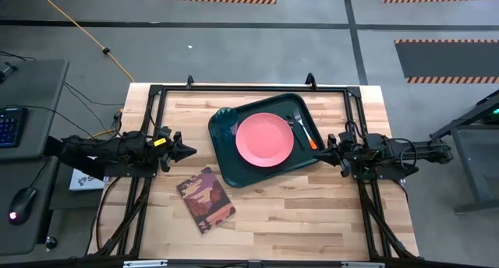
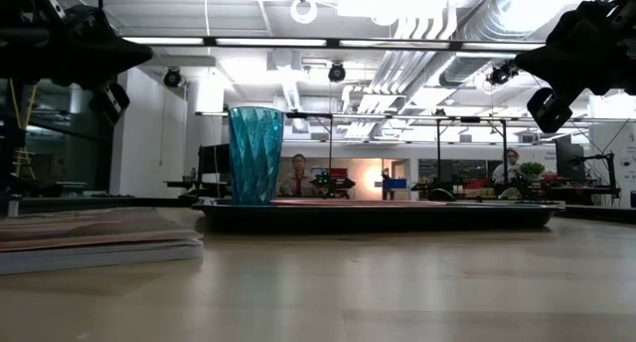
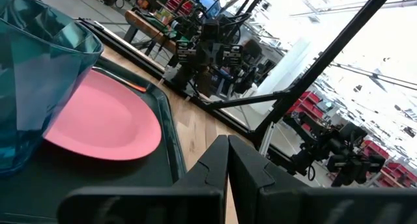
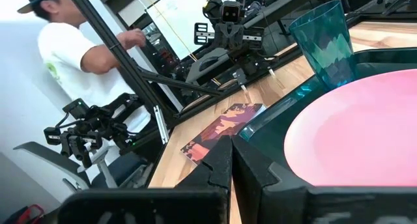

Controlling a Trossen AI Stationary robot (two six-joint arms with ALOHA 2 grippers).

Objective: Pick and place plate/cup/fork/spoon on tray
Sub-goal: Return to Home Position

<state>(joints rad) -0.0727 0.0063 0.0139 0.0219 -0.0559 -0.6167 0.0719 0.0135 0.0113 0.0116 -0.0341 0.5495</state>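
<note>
The tray [image 1: 269, 171] is lying on the bench [image 1: 265, 221] toward its far edge, slightly right of centre and turned at a slight angle to the bench edges. The plate [image 1: 265, 139] is resting flat in the middle of the tray. The cup [image 1: 227, 121] is standing upright in the tray's far-left corner, just beside the plate; in the low view the cup [image 2: 255, 154] is rising clearly above the tray rim [image 2: 378, 215]. The fork [image 1: 305, 130] is lying along the right side of the tray, its orange handle pointing toward the right rim. The spoon [image 1: 296, 128] is lying just beside the fork, between the fork and the plate, and is hard to make out in detail.

The left claw [image 1: 188, 151] is hovering over the left part of the bench, well apart from the tray's left rim, with its tips pointing toward the tray. Its fingers [image 3: 215, 168] are pressing together, closed on nothing. The right claw [image 1: 323, 152] is sitting at the tray's right rim, near the fork handle. Its fingers [image 4: 218, 165] are also meeting, closed and empty.

A book [image 1: 206, 199] with a patterned cover is lying on the bench near the tray's near-left corner, apart from it. A person [image 4: 85, 51] is appearing beyond the bench in the right wrist view.
</note>
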